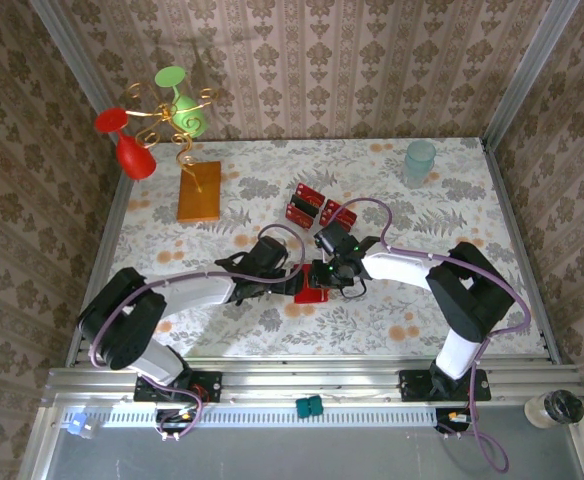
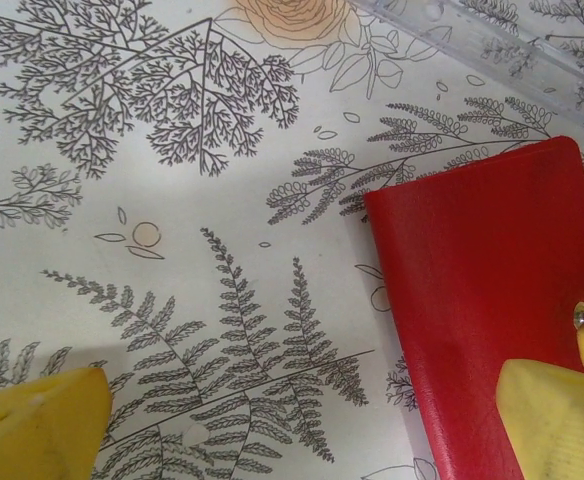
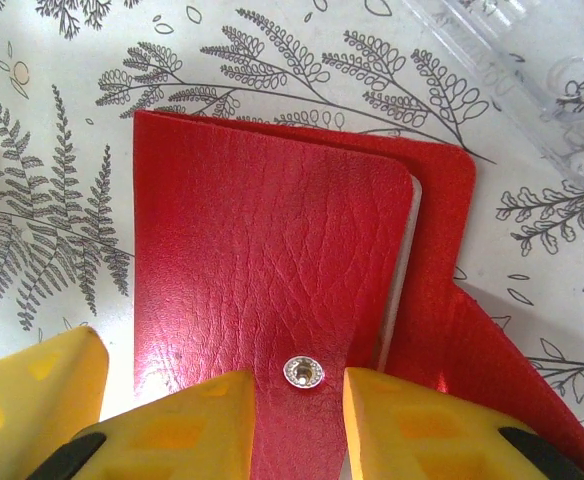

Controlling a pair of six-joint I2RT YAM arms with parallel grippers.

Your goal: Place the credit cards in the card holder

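looking down from above, you have the card holder (image 1: pixel 310 293) lying on the floral table (image 1: pixel 452 330), a little toward 6 o'clock from centre. the left gripper (image 1: pixel 284 283) is at its 9 o'clock and the right gripper (image 1: pixel 340 272) at its 2 o'clock. your left gripper is spread wide and holds nothing. in its wrist view one yellow finger (image 2: pixel 557 420) lies over the holder's red cover, the other over bare table. your right gripper's jaws stand narrow, its fingers (image 3: pixel 197 425) set either side of the snap stud (image 3: pixel 303 371) on the cover. you cannot tell whether they pinch it. a pale pocket edge (image 3: pixel 404 260) shows under the cover at 3 o'clock. the credit cards (image 1: pixel 305 198) lie in a loose cluster at the holder's 12 o'clock, apart from it. the orange-brown slab (image 1: pixel 199 190) sits at 10 o'clock.
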